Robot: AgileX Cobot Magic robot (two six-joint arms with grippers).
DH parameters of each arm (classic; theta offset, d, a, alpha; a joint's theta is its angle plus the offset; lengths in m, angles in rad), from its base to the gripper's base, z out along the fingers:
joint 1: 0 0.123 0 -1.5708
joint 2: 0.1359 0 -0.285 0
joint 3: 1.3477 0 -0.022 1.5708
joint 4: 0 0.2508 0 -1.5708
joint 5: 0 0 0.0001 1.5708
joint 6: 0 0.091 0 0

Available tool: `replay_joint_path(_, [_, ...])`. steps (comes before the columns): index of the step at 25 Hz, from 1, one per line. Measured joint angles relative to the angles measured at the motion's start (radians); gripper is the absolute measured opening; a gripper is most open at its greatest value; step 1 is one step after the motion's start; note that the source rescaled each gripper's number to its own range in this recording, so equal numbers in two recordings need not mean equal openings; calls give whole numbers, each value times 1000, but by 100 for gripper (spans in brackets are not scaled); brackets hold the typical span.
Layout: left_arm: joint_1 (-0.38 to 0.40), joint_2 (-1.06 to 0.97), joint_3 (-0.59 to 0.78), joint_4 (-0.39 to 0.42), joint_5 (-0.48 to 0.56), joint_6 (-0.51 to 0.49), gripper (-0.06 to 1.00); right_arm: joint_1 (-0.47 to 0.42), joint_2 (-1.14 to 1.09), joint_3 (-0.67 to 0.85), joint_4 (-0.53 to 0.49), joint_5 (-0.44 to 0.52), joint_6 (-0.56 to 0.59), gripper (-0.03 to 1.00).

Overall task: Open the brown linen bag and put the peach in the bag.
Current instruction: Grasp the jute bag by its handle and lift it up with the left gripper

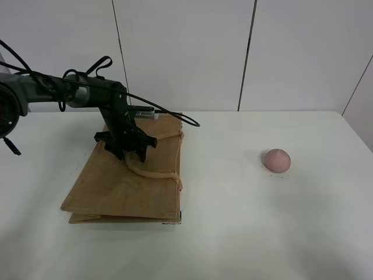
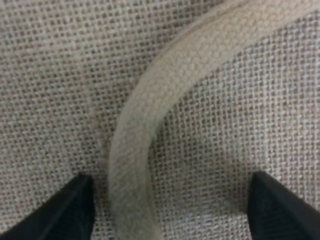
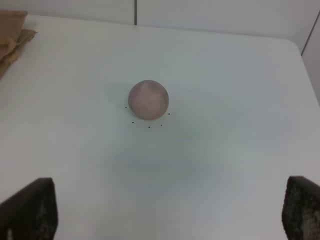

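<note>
The brown linen bag point(image 1: 116, 186) lies flat on the left part of the white table. One lighter loop handle point(image 1: 152, 174) lies on top of it. My left gripper point(image 1: 129, 153) is down on the bag's far half, pointing at the cloth. In the left wrist view the bag's weave point(image 2: 50, 75) fills the frame. My left gripper point(image 2: 171, 205) is open there, with the handle point(image 2: 150, 125) running between its fingers. The peach point(image 1: 277, 159) sits alone on the table to the right. In the right wrist view the peach point(image 3: 148, 99) lies ahead of my open, empty right gripper point(image 3: 167, 210), well apart from it.
The white table point(image 1: 233, 221) runs back to a white panelled wall. A corner of the bag point(image 3: 12, 35) shows in the right wrist view. The right arm is out of the exterior high view. Black cables hang from the left arm point(image 1: 70, 87).
</note>
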Motion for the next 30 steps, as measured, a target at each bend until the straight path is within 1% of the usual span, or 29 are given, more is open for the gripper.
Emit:
replay_joint_path(2, [0, 0, 0, 4, 1, -1, 87, 0, 0, 0, 0, 0, 0, 100])
replay_joint_path(5, [0, 0, 0, 20, 7, -2, 67, 0, 0, 0, 0, 0, 0, 100])
replay_joint_path(7, [0, 0, 0, 32, 15, -4, 43, 0, 0, 0, 0, 0, 0, 100])
replay_joint_path(8, [0, 0, 0, 42, 20, -8, 28, 0, 0, 0, 0, 0, 0, 100])
replay_joint_path(10, [-1, 0, -3, 50, 28, -15, 1, 0, 0, 0, 0, 0, 0, 100])
replay_joint_path(15, [-1, -16, -5, 82, 49, -42, 0, 0, 0, 0, 0, 0, 0, 100])
replay_joint_path(18, [0, -61, -38, 91, 120, -47, 0, 0, 0, 0, 0, 0, 0, 100])
replay_joint_path(23, [0, -192, -173, 94, 270, -15, 0, 0, 0, 0, 0, 0, 0, 100])
replay_joint_path(28, [0, -298, -318, 101, 377, 10, 0, 0, 0, 0, 0, 0, 0, 100])
replay_joint_path(30, [0, -332, -373, 91, 415, 23, 0, 0, 0, 0, 0, 0, 0, 100])
